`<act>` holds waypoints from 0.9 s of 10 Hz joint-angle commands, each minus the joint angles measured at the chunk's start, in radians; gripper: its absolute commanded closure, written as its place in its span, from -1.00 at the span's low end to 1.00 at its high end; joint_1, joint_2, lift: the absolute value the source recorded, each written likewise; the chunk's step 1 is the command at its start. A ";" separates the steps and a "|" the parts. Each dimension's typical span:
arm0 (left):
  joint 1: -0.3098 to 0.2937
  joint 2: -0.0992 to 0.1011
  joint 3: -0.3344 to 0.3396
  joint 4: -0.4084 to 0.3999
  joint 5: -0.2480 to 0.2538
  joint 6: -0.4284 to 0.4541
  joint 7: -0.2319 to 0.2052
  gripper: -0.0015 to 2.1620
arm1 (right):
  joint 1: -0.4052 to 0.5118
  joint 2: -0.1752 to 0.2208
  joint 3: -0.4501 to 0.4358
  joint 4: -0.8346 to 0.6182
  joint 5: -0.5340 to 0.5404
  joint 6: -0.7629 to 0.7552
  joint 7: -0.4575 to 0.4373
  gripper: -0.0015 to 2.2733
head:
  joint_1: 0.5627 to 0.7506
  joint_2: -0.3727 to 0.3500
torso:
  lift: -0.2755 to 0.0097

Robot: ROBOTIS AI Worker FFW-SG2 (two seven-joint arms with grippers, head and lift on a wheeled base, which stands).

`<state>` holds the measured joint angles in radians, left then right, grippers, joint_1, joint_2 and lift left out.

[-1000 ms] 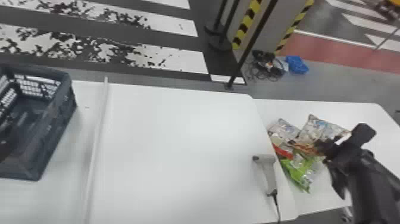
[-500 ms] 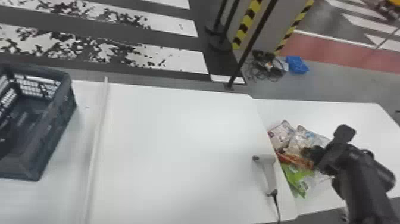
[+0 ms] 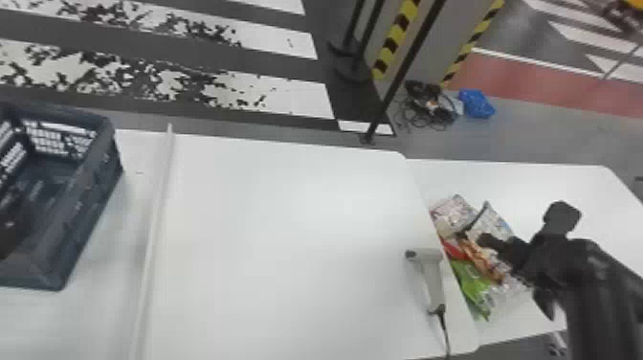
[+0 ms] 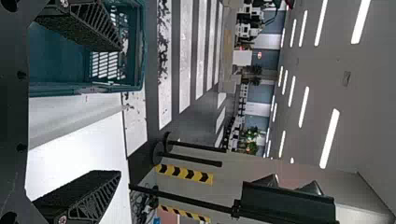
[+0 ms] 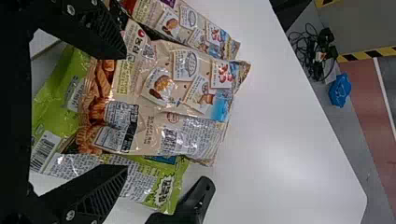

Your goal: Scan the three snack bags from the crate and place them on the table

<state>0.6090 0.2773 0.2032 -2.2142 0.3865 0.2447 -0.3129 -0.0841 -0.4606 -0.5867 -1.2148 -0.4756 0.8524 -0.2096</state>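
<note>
The right tool (image 5: 125, 112) is open, its fingers well apart over the near part of the upper beige bag (image 5: 180, 91), at the right of the head frame on the desk (image 3: 550, 191). The bag's long axis runs roughly in line with the fingers and extends ahead of the fingertips; any grasp should therefore close across its width, with the right arm as the nearer one. The left tool (image 4: 122, 111) is also open, but outside the head frame, where only the crate (image 3: 95, 191) shows at the left. The right wrist view details the stacking: this bag overlaps a green bag (image 5: 161, 189), and a second beige bag (image 5: 198, 30) lies alongside, so a low grasp could catch both layers. The head view supplies the scanner (image 3: 433, 277), lower right of the frame, just beside the pile
</note>
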 commanded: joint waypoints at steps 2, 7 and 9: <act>0.005 -0.004 -0.022 -0.005 -0.008 0.000 0.028 -0.95 | 0.248 0.143 -0.051 -0.433 -0.046 0.040 0.021 -0.95 | 0.41 -0.94 | 0.68; 0.038 -0.038 -0.108 -0.044 -0.057 0.003 0.133 -0.94 | 0.560 0.344 0.246 -0.852 0.046 -0.322 0.122 -0.94 | 0.41 -0.91 | 0.68; 0.089 -0.079 -0.117 -0.056 -0.074 -0.006 0.109 -0.94 | 0.665 0.347 0.459 -0.973 0.199 -0.439 0.122 -0.94 | 0.41 -0.60 | 0.68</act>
<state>0.6848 0.2134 0.0874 -2.2689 0.3192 0.2408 -0.2040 0.5541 -0.1160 -0.1820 -2.1571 -0.3158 0.4411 -0.0874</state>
